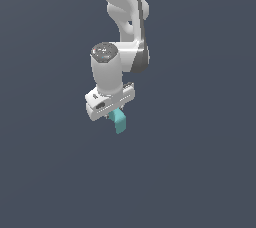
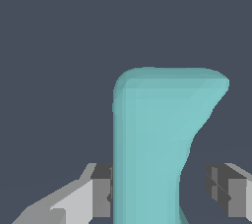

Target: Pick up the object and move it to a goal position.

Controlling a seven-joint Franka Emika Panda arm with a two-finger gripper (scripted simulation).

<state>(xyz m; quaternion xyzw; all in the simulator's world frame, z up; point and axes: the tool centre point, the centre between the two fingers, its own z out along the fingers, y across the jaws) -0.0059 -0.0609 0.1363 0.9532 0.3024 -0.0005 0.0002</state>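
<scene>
The object [image 1: 119, 121] is a small teal curved block with flat ends, sticking out from under the white gripper [image 1: 111, 112] in the exterior view. The wrist view shows the object [image 2: 152, 144] running lengthwise between the two fingers, with the gripper [image 2: 158, 188] straddling it. One dark pad [image 2: 102, 188] lies against the block's side. The other pad [image 2: 219, 183] stands apart from it with a visible gap. The jaws are open around the block. No goal marker shows in either view.
A plain dark grey surface [image 1: 200, 172] fills both views. The white arm [image 1: 125, 17] rises above the gripper to the top of the exterior view. No other object is in view.
</scene>
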